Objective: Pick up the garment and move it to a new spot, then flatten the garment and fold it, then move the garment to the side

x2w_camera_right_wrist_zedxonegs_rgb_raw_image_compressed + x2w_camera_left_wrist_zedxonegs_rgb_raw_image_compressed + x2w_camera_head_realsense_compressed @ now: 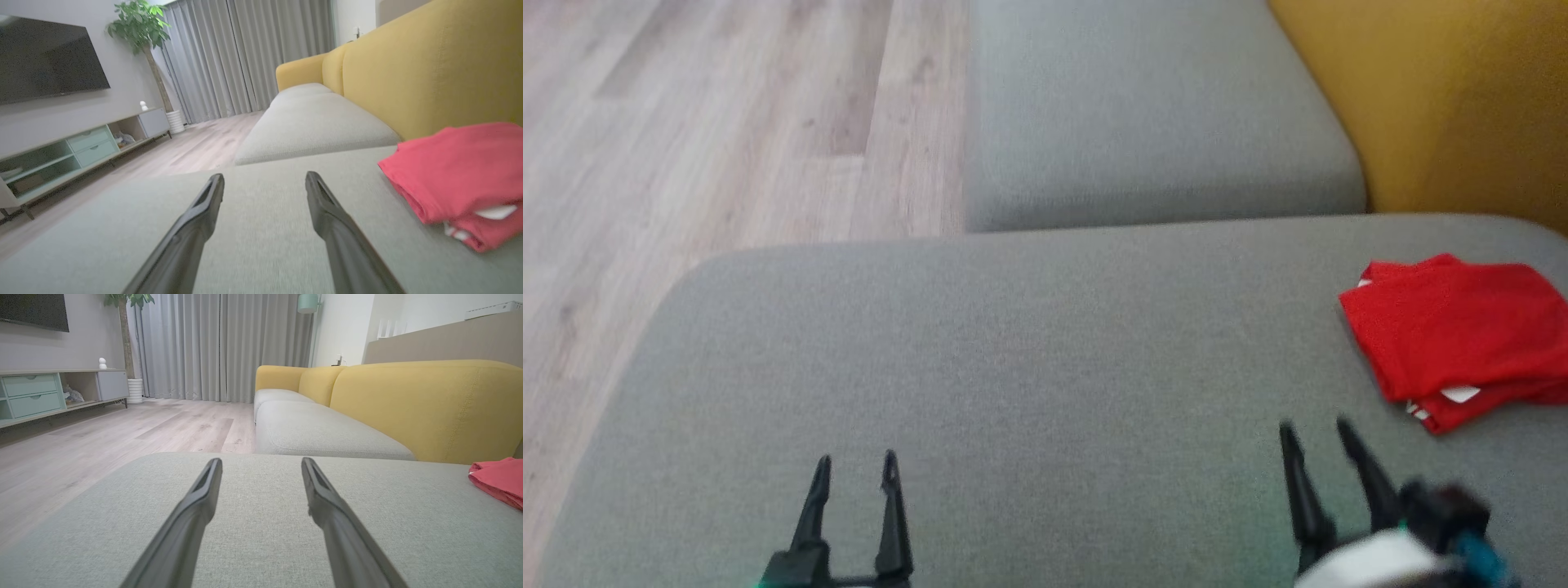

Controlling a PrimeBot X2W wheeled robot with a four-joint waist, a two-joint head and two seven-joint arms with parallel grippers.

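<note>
Left claw (pixel 857 459) rises from the lower left of the head view, its two dark fingers spread apart with nothing between them, above the grey seat cushion (pixel 1013 367). At the lower right, the right claw (pixel 1314 425) is also released and empty, its fingers leaning toward the upper left. The red garment (pixel 1454 327) lies folded on that cushion at the right edge of the frame, near the right claw but apart from it, with white patches at its lower corner. A yellow backrest (pixel 1445 98) fills the upper right and wooden floor (pixel 727 122) the upper left.
</note>
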